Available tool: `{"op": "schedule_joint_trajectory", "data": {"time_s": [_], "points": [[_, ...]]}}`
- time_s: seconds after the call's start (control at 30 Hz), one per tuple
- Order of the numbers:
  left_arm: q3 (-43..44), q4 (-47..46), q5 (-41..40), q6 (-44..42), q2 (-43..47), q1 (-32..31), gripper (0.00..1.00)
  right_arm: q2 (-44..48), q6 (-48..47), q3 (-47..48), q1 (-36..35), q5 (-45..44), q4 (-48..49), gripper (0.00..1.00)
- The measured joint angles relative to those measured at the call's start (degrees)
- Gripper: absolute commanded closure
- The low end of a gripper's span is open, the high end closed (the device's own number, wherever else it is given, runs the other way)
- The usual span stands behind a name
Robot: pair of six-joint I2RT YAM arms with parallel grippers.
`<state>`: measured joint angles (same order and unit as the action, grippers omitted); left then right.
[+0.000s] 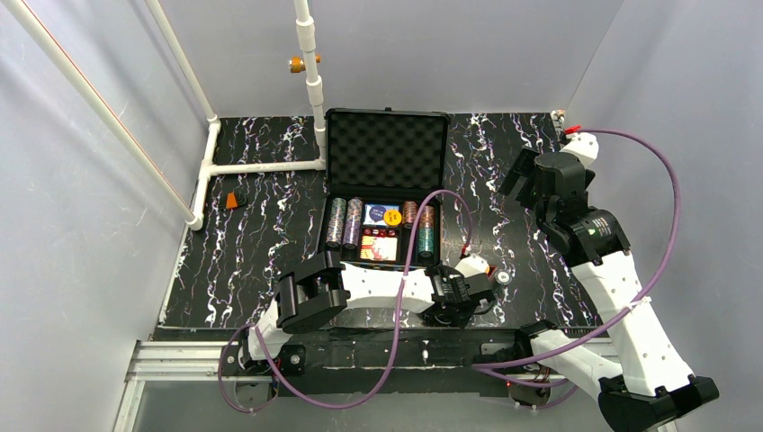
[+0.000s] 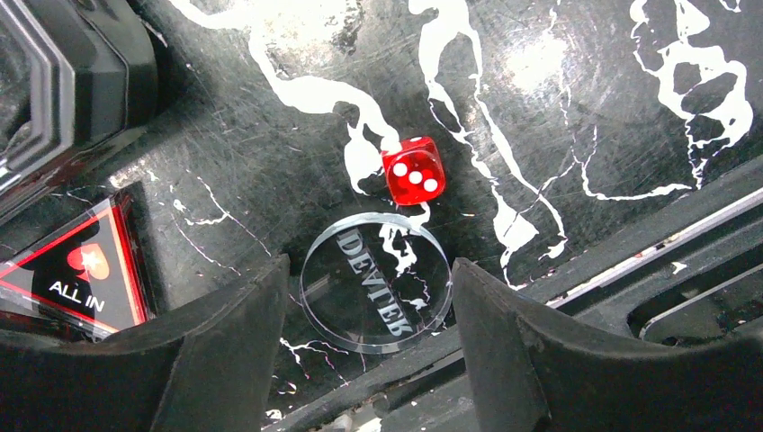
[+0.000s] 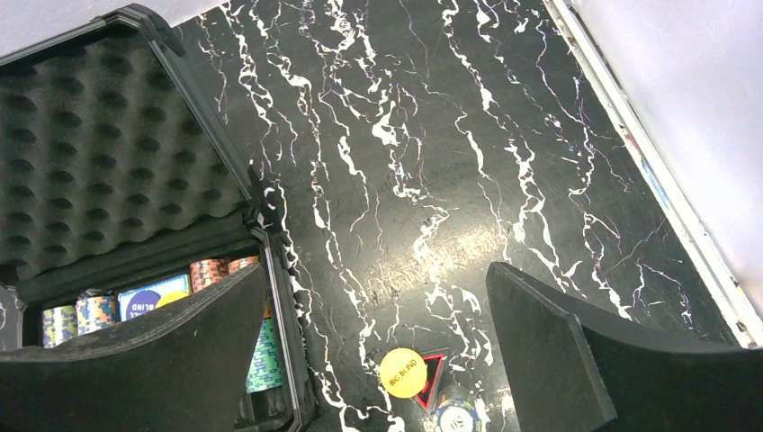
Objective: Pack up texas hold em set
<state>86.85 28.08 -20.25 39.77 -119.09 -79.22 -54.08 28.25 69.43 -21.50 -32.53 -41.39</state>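
My left claw (image 2: 369, 266) is down at the table (image 2: 558, 108), fingers apart, straddling the clear disc (image 2: 376, 290) marked DEALER. The disc lies flat on the table. My pads sit just beside its edge on both sides, and I can't tell if either touches. A red die (image 2: 414, 169) sits just past the disc, three pips showing, not touching it. An ALL IN triangle (image 2: 76, 281) lies flat off to one side. All of this is just off the near right corner of the case (image 1: 387, 151).

My right claw (image 3: 376, 268) hangs above the table, right of the case, fingers spread wide and holding nothing. Nearer than it, on the table, lie a yellow BIG BLIND disc (image 3: 402, 371) and a blue-white chip (image 3: 459, 416) just beside it.

The case sits mid-table and open, with its egg-crate foam lid (image 3: 108, 153) standing up at the far side. Chip rows (image 1: 345, 222) fill the left and right slots, with card decks (image 1: 381, 247) between them. A small orange block (image 1: 236, 200) lies far left, well apart.
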Motion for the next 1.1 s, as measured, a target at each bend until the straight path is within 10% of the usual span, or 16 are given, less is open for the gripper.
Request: {"op": "schedule_joint_trajectory", "data": {"time_s": [0.27,0.63,1.1], "points": [[0.2,0.9,0.1,0.9,0.0,0.0,0.77,0.2,0.0,-0.8,0.0,-0.6,0.0,0.0],[0.5,1.2,0.2,0.2,-0.1,-0.1,0.99,0.5,-0.3,-0.9,0.0,-1.5,0.0,0.0],[0.5,1.4,-0.8,-1.8,0.0,-0.8,1.0,-0.4,-0.6,0.5,0.0,-1.8,0.0,0.0]]}}
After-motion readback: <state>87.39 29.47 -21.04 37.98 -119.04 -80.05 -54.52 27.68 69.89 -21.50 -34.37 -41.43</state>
